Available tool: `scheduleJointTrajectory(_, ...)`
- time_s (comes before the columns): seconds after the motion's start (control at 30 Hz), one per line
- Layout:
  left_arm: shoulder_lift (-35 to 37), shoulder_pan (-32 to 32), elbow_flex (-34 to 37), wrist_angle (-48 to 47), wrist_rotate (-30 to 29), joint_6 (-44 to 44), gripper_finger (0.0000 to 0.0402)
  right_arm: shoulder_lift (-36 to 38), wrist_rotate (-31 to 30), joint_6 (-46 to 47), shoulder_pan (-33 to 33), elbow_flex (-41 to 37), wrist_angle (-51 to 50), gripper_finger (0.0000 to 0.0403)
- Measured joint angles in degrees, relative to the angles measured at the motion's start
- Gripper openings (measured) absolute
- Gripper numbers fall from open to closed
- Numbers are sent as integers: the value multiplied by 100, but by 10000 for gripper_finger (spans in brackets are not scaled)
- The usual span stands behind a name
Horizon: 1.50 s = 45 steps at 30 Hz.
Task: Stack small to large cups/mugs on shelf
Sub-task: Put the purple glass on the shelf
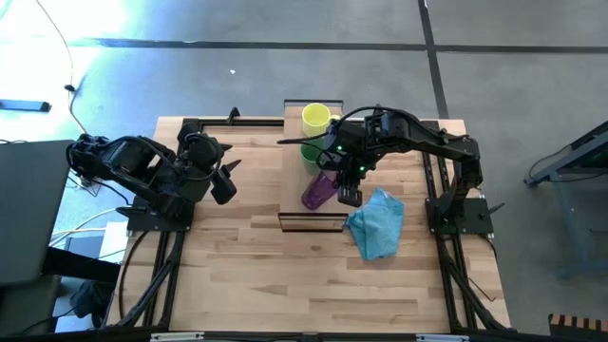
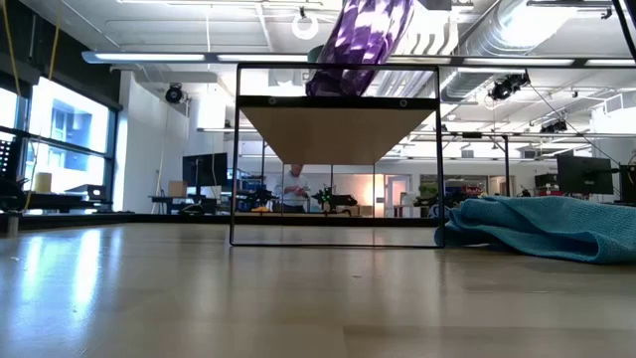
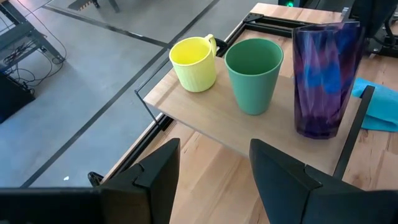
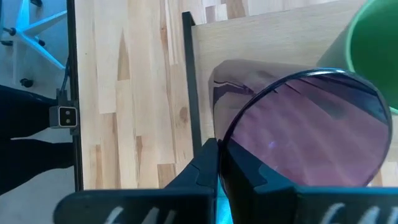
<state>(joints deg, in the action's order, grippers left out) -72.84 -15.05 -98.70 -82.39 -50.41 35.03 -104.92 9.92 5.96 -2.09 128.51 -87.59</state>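
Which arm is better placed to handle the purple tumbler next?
Right. The right tool already pinches the rim of the purple tumbler on the shelf, beside the green cup. The left tool waits open, off the shelf.

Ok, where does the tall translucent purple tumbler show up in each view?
High view: the tall translucent purple tumbler sits on the shelf's near half, tilted, under the right gripper.
Low view: top centre, leaning above the shelf.
Left wrist view: far right, beside the small green cup.
Right wrist view: its rim fills the right half.
Shared landmark: the light-wood shelf with dark edge.
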Motion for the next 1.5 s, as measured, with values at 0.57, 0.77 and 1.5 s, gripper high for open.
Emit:
scheduleJointTrajectory(0.57, 0, 2, 0, 88, -7, 0, 184, -21, -266, 155, 133, 202, -268, 0)
scheduleJointTrajectory(0.77, 0, 2, 0, 182, -9, -5, 184, -52, -389, 128, 151, 627, -215, 0)
scheduleJointTrajectory(1.5, -7, 2, 0, 240, 50, 0, 184, -320, -338, 52, 252, 525, -243, 0)
